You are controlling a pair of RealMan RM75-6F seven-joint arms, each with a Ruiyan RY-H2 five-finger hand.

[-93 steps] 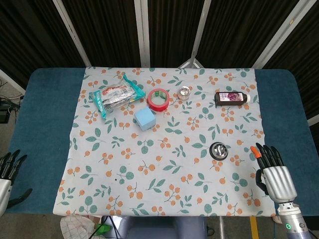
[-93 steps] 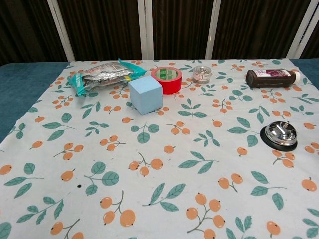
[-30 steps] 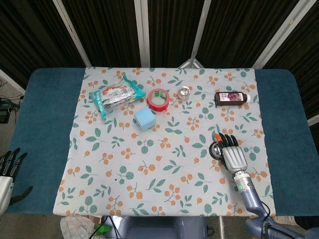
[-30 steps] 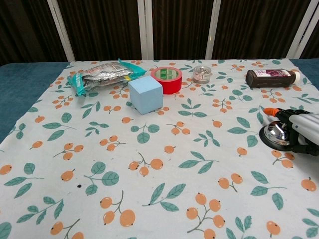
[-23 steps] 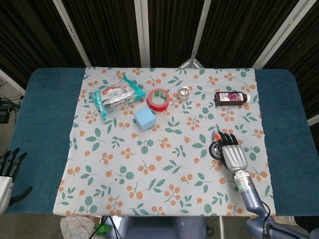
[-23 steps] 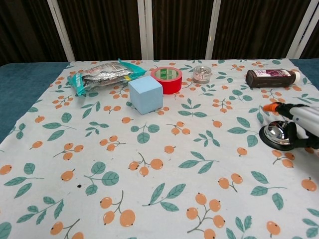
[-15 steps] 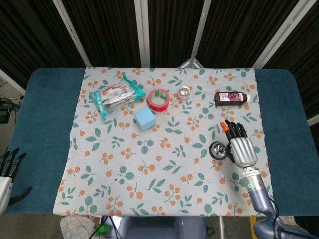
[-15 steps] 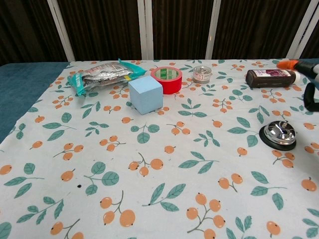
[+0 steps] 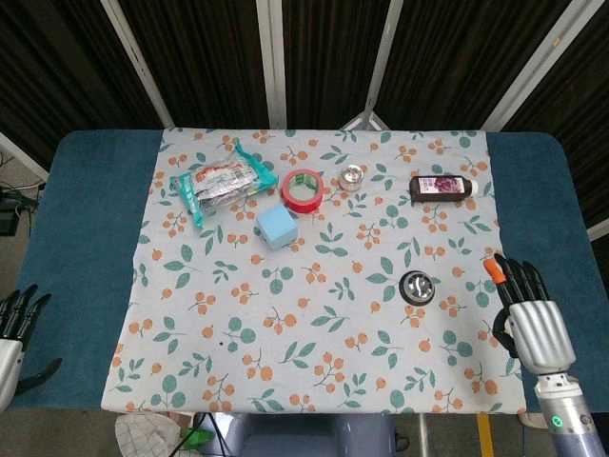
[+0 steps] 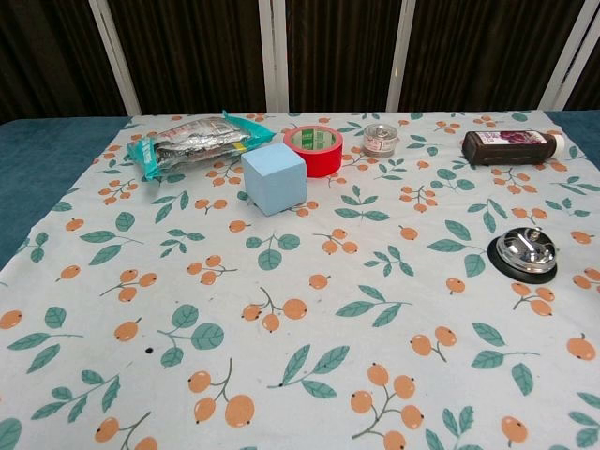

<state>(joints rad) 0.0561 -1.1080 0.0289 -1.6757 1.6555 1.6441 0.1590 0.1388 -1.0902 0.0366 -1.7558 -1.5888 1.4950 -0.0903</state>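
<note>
My right hand (image 9: 528, 318) hovers over the cloth's right edge in the head view, fingers spread and holding nothing; the chest view does not show it. A chrome call bell (image 9: 418, 287) (image 10: 527, 252) on a black base sits on the cloth to its left, apart from it. My left hand (image 9: 13, 328) is at the far lower left, off the cloth, fingers apart and empty. A dark brown bottle (image 9: 442, 187) (image 10: 511, 146) lies on its side at the back right.
On a floral cloth (image 9: 314, 314) over the blue table (image 9: 86, 219) lie a teal snack packet (image 9: 219, 183) (image 10: 197, 140), a red tape roll (image 9: 304, 189) (image 10: 314, 148), a light blue cube (image 9: 276, 227) (image 10: 274, 178) and a small clear jar (image 9: 353, 177) (image 10: 380, 139).
My right hand came in over the bell, touched or covered it about a second ago, then lifted and drew back to the right and toward me. The bell stayed put. Left hand unmoved.
</note>
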